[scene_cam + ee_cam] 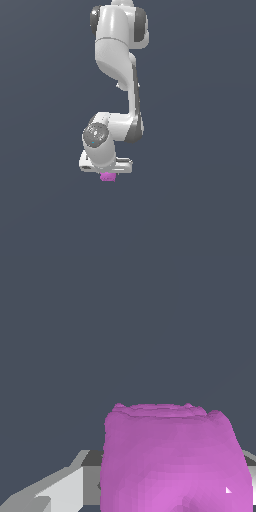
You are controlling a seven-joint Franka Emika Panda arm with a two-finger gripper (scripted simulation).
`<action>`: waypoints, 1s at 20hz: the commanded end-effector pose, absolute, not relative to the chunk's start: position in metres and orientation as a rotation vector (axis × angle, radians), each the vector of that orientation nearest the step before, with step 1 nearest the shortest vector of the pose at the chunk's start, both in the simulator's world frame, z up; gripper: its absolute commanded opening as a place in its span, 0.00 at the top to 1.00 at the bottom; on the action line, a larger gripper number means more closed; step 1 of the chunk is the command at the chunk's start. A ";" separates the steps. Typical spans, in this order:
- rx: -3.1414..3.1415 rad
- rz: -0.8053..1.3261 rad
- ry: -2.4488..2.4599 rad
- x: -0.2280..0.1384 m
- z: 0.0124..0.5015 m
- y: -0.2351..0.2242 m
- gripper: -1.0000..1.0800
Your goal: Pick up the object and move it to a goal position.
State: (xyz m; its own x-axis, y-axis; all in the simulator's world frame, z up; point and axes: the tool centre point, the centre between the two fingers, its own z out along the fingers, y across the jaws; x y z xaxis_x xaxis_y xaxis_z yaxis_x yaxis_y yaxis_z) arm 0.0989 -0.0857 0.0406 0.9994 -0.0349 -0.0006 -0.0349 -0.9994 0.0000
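The object point(107, 176) is a small magenta-purple lumpy block that peeks out just under the white hand of the arm, in the lower middle of the exterior view. My gripper point(107, 174) points downward, and its fingers are mostly hidden behind the hand and the block. In the wrist view the object point(170, 461) fills much of the picture, very close to the camera. A grey-white finger point(65, 488) presses against one side of it, and a sliver of the other finger point(251, 472) shows at the opposite side. The gripper is shut on the block. No goal marker shows.
The white arm point(117, 45) comes down from the top of the exterior view, with its wrist joint point(127, 127) just above the hand. Everything around it is a plain dark grey-blue ground point(200, 200) with no other objects or edges.
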 end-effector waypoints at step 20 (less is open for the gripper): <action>-3.141 0.000 0.055 0.036 0.088 -0.059 1.00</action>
State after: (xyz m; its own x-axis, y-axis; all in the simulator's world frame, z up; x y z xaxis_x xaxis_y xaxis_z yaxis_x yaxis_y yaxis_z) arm 0.0440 -0.0623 0.0820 0.9994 -0.0349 -0.0007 -0.0349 -0.9994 0.0000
